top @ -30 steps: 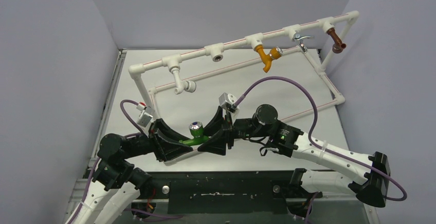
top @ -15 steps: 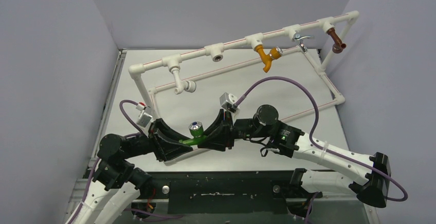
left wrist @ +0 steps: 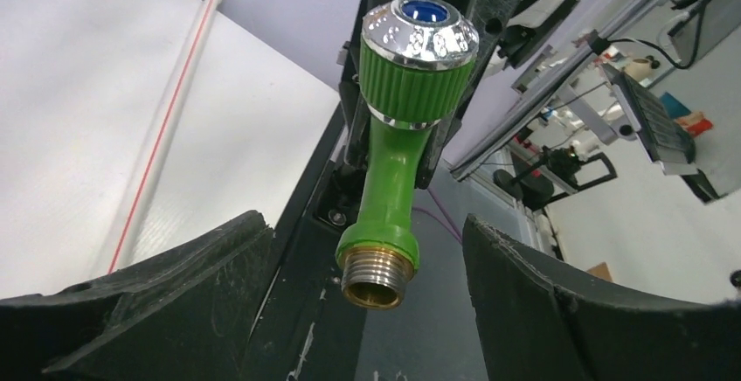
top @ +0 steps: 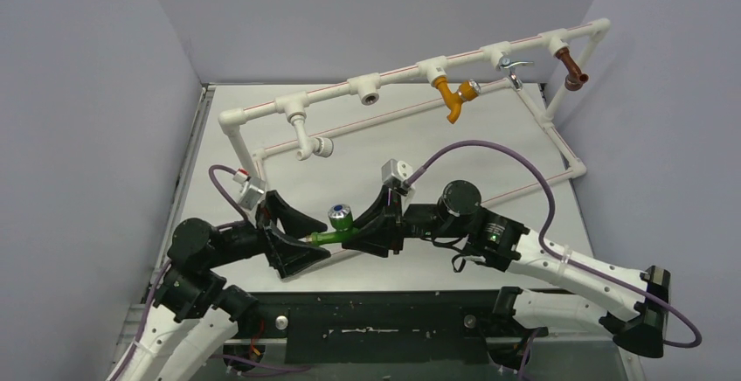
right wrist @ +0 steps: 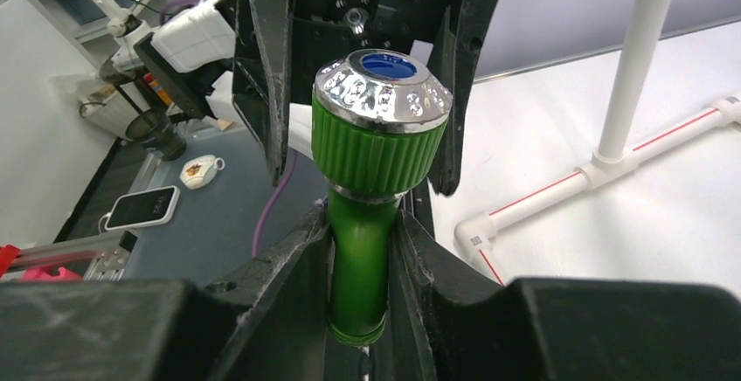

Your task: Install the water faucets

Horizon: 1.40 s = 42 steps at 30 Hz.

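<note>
The green water faucet (top: 328,235), with a silvery blue-centred knob (top: 340,216), hangs above the table between both grippers. My right gripper (top: 351,238) is shut on its green spout (right wrist: 363,250), the knob standing up above the fingers. My left gripper (top: 315,241) is open; its fingers (left wrist: 210,267) stand apart on either side of the brass threaded end (left wrist: 377,274) without touching it. In the right wrist view the left gripper's fingers (right wrist: 266,75) flank the knob (right wrist: 382,88) from behind.
A white pipe frame (top: 402,73) runs across the back of the table. It carries a white tap (top: 306,145), an empty socket (top: 370,96), an orange-yellow tap (top: 452,97), a silvery lever (top: 514,65) and a brown tap (top: 572,71). Purple walls stand close on both sides.
My right gripper closed on the faucet's spout, then my left gripper opened and let go of its threaded end. The right arm shifted slightly rightward with the faucet.
</note>
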Available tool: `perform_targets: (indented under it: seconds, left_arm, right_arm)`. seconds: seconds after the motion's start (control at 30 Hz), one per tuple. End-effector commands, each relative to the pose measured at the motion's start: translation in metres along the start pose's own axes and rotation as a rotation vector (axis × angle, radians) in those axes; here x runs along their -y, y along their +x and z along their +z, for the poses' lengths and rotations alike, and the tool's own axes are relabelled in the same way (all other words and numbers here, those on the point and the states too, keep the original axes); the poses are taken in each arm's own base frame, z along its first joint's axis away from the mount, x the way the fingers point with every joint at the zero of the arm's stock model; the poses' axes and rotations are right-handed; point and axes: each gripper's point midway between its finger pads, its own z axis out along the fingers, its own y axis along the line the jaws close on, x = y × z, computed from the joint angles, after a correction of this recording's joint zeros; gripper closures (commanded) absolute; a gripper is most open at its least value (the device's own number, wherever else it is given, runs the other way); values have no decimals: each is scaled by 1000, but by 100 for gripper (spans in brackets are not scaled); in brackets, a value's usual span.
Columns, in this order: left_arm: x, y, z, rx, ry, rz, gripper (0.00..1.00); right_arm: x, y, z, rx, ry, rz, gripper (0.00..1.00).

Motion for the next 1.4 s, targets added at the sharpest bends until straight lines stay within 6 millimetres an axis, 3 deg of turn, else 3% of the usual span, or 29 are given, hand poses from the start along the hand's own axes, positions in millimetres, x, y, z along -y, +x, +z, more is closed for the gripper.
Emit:
perform_targets:
  seconds: [0.0,0.17,0.37,0.5,0.67,0.9,1.07,1.37]
  left_arm:
    - [0,-28,-4,34,-116,132,21]
    - [-2,-66,-15,72,-286,270,19]
    - [-30,-115,-33,128,-583,386,19]
    - [-36,-156,-39,195,-712,459,19]
    - [-46,-205,-43,301,-850,526,19]
    - [-67,-255,-52,421,-1051,596,19]
    - [-80,-283,-57,490,-1178,637,19]
    - [-117,-311,-58,496,-1390,755,18]
  right_arm:
    - [-8,-45,-14,92,59,-113,100]
    - [7,-51,-30,77,196,-141,100]
    - [24,-60,-48,72,347,-172,100]
    - [37,-64,-59,62,454,-193,100]
    - [49,-63,-65,70,535,-194,100]
    - [64,-66,-72,108,630,-213,100]
    - [66,-68,-67,131,623,-224,100]
    - [67,-66,-59,143,604,-236,100]
